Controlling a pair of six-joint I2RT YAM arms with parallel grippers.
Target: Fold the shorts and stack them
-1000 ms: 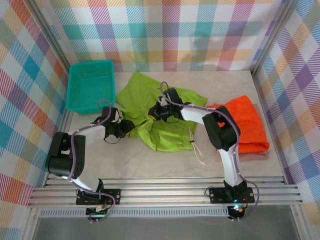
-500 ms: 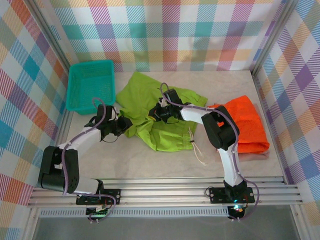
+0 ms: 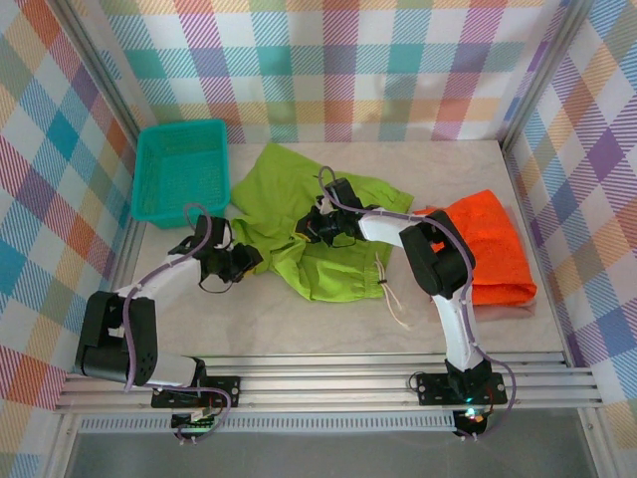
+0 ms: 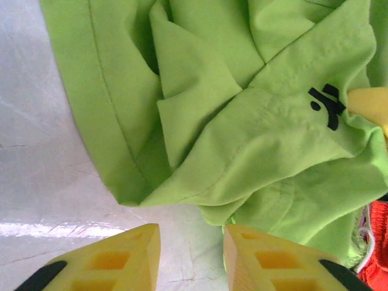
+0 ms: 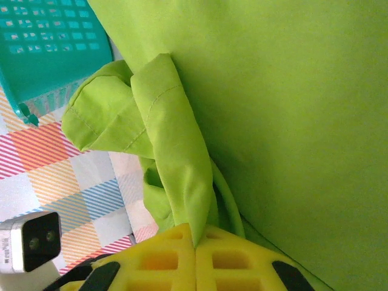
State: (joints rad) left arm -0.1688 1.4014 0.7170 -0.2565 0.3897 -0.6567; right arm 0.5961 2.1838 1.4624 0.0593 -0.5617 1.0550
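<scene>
Centre of table (image 3: 299, 319): lime green shorts (image 3: 299, 224) are spread out rumpled, with one leg thrown toward 11 o'clock. A white drawstring (image 3: 395, 299) is trailed off their lower edge toward 5 o'clock.

At 3 o'clock of them the orange shorts (image 3: 493, 254) are laid folded, their near corner touching the green cloth.

At 10 o'clock the teal basket (image 3: 179, 171) is set just beside the green leg.

The left gripper (image 3: 242, 261) is positioned at 9 o'clock of the lime green shorts, low over the table. In the left wrist view its yellow fingers (image 4: 121, 257) are seen held well apart with nothing between them. Bare table is shown in the gap, and the folded green hem is seen just beyond the tips.

The right gripper (image 3: 317, 227) is planted on the middle of the lime green shorts. In the right wrist view its two pads are seen pressed together, and a narrow ridge of green cloth is pinched between them and drawn up out of the surrounding fabric
</scene>
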